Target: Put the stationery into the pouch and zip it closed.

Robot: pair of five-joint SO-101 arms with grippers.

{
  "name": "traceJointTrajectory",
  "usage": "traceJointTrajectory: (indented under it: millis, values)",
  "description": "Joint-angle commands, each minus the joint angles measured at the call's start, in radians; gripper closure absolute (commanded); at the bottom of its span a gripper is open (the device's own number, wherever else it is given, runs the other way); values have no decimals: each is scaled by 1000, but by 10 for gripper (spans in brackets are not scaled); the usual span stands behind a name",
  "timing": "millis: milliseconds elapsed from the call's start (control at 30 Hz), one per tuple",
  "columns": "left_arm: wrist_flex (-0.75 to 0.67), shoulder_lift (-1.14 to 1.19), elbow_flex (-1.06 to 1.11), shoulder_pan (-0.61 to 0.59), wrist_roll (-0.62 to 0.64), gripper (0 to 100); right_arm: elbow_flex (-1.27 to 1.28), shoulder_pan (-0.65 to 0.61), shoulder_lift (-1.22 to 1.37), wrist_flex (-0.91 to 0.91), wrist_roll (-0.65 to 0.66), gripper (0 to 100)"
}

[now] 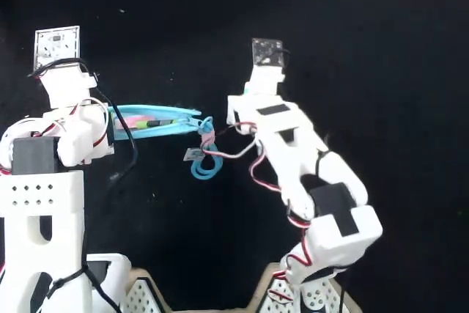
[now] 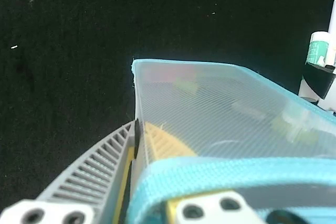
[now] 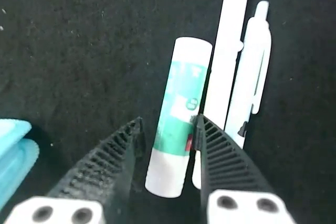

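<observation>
Left tool [image 2: 140, 135] clamped on one end of the pouch [image 2: 220, 114], a teal mesh bag with coloured items dimly visible through its wall. Blue cord [image 1: 207, 166] looped at the pouch's other end, on the black worktop [image 1: 366, 71] between the arms. Right tool [image 3: 168, 121], jaws part open, straddling one end of the glue stick [image 3: 184, 77], which lies flat. White bar [image 3: 228, 51] just beside the stick; white pen [image 3: 254, 66] beyond it, all three roughly parallel.
</observation>
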Motion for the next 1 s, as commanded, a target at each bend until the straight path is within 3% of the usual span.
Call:
traceJointTrajectory:
  millis: [0,167,300,400,600,767,967]
  values:
    - [-6,8,50,24,3,970,-180,5,76,180,-5,841]
    - [-6,8,50,24,3,970,-383,5,217,402,-3,850]
    - [-6,8,50,24,3,970,-503,29,298,514,-3,973]
    - [-6,8,50,24,3,970,-541,55,303,583,14,986]
    - [-8,8,50,24,3,970,-549,64,104,744,265,988]
    - [-8,8,50,24,3,970,-549,247,-62,852,404,988]
    - [-8,8,50,24,3,970,-472,529,-94,844,624,987]
